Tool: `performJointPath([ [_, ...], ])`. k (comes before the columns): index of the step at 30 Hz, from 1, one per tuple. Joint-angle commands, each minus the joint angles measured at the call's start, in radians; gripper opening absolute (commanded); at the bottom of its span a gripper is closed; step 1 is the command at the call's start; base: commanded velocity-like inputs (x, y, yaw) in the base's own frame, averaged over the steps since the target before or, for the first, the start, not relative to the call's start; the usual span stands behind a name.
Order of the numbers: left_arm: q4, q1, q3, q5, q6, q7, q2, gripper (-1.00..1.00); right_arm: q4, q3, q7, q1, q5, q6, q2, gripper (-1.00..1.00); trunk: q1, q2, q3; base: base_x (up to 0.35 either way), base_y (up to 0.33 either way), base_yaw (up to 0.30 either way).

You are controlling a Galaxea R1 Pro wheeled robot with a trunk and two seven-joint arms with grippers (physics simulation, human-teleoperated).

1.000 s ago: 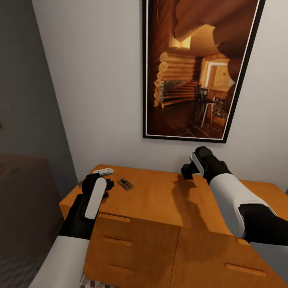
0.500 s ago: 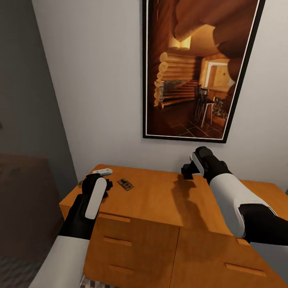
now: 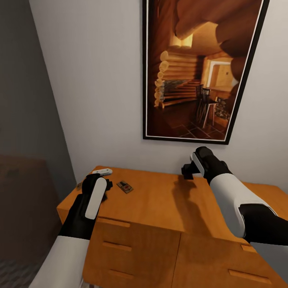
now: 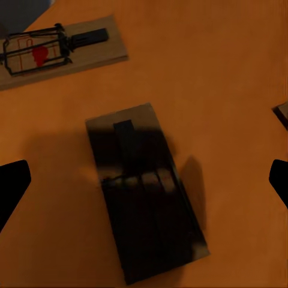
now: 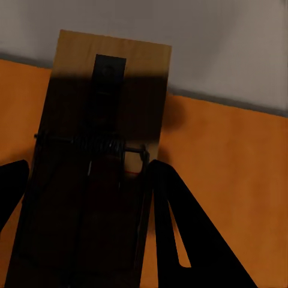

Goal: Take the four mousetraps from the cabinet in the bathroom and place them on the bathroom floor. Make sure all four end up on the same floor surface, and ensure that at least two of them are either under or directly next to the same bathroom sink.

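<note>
Held one mousetrap (image 5: 114, 90) clamped edge to edge in the right gripper (image 5: 87, 168), lifted clear of the cabinet (image 3: 160, 200) near its back edge, seemingly for carrying off to the floor; hovered the left gripper (image 4: 144, 186) with fingers spread wide and empty over a second mousetrap (image 4: 147, 204) lying flat near the cabinet's left end, apparently lined up for a straight-down grasp across its narrow sides; left a third mousetrap (image 4: 57, 51) with a red mark under its wire just beyond, apart from the second; cut off a fourth mousetrap (image 4: 282, 114) at the side, probably the one lying loose on top (image 3: 125, 186); counted four mousetraps, one gripped, three lying, none on the floor yet; counted one small white device (image 3: 103, 172) by the back-left corner, two grippers, two drawer columns.
</note>
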Motion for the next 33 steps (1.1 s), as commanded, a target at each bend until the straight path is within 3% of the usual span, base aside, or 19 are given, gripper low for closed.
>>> performJointPath([
  [1, -0.001, -0.001, -0.001, 0.009, 0.003, 0.010, 0.000, 1.00, -0.001, 0.002, 0.001, -0.001, 0.001, 0.004, 0.000, -1.00, 0.000, -0.001, -0.001, 0.059, 0.000, 0.000],
  [23, 0.005, -0.001, 0.002, 0.011, 0.001, 0.017, 0.000, 1.00, -0.001, 0.002, 0.001, -0.001, 0.003, 0.004, 0.000, -1.00, 0.000, -0.001, -0.001, 0.008, 0.000, 0.000],
  [33, 0.012, 0.000, 0.004, 0.014, -0.052, 0.083, 0.000, 1.00, -0.001, 0.003, 0.001, -0.001, 0.003, 0.004, -0.002, -1.00, 0.000, -0.001, -0.001, 0.000, 0.000, 0.000],
])
